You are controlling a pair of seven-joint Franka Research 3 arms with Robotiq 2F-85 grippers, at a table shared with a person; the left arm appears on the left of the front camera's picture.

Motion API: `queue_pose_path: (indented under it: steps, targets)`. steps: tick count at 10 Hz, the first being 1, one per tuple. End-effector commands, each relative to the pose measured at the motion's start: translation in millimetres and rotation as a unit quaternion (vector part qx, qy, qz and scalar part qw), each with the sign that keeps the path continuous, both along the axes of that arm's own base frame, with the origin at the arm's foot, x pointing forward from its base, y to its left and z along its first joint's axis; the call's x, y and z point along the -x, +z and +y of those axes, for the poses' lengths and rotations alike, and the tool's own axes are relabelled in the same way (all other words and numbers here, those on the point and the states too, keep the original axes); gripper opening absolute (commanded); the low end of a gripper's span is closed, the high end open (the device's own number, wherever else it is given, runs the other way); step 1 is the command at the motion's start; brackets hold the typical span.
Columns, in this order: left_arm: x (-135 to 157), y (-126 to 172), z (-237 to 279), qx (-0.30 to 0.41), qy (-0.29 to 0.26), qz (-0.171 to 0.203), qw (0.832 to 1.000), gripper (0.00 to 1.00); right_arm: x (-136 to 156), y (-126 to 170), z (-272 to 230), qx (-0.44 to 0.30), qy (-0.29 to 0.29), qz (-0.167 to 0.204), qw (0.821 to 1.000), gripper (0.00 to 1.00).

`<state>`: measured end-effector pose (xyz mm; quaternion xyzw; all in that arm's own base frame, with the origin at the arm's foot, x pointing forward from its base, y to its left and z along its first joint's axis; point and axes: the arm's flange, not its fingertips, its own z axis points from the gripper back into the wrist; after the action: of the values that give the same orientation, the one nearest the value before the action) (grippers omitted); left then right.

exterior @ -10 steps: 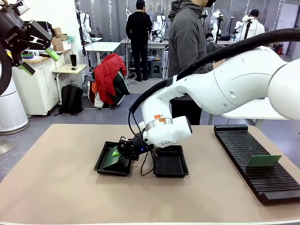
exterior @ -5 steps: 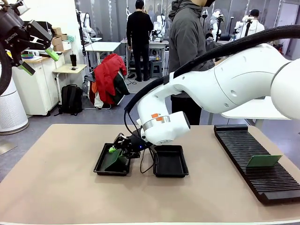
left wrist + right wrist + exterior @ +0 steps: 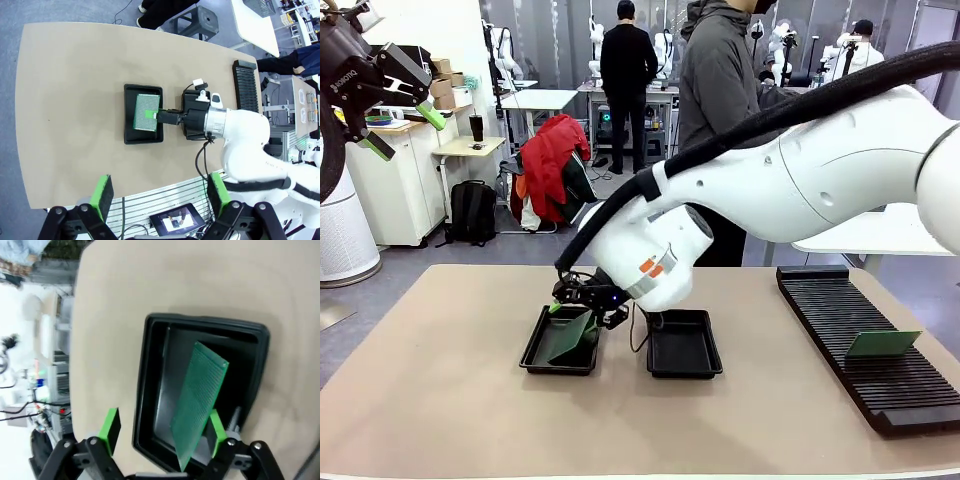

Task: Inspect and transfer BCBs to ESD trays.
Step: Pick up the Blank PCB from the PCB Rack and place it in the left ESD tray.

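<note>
A green BCB (image 3: 571, 339) leans tilted in the left ESD tray (image 3: 534, 350), one edge raised toward the tray's right wall. My right gripper (image 3: 576, 306) hangs just above it, open. In the right wrist view the board (image 3: 200, 395) stands between the spread fingertips (image 3: 110, 426), close to the right one, and the jaws do not press on it. From high up, the left wrist view shows the board (image 3: 147, 112) in the tray (image 3: 129, 115). The second ESD tray (image 3: 684, 345) holds nothing. My left gripper (image 3: 395, 100) is raised at the far left, open and holding nothing.
A long black slotted rack (image 3: 860, 335) lies at the right with another green board (image 3: 883, 343) standing in it. A person in a grey jacket (image 3: 720, 100) stands behind the table's far edge. My right arm spans the middle of the table.
My right gripper has opened and let go of the board, and has drawn up a little. The board now leans in the left tray. The left arm has not moved.
</note>
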<state>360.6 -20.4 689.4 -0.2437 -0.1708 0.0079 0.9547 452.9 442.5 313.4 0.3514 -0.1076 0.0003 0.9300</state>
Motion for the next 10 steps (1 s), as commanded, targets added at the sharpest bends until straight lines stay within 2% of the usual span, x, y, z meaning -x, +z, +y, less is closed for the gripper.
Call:
queue_pose_path:
  steps: [1, 3, 6, 8, 10]
  targets:
    - [-0.4, -1.6, 0.2, 0.001, 0.001, 0.001, 1.000, 1.00, -17.5, 49.1, 16.4, 0.058, 0.006, 0.007, 0.998, 1.00]
    - [-0.4, -1.6, 0.2, 0.001, 0.001, 0.001, 1.000, 1.00, -15.2, 72.1, 17.1, 0.100, 0.004, -0.003, 0.995, 1.00]
    - [-0.4, -1.6, 0.2, 0.001, 0.001, 0.001, 1.000, 1.00, -5.3, 104.1, 12.8, 0.147, -0.004, 0.002, 0.989, 1.00]
    - [-0.4, -1.6, 0.2, 0.001, 0.001, 0.001, 1.000, 1.00, 1.7, 118.2, 9.3, 0.167, -0.011, 0.021, 0.986, 1.00]
    - [-0.4, -1.6, 0.2, 0.001, 0.001, 0.001, 1.000, 1.00, 8.0, 123.6, 7.9, 0.177, -0.014, 0.059, 0.982, 1.00]
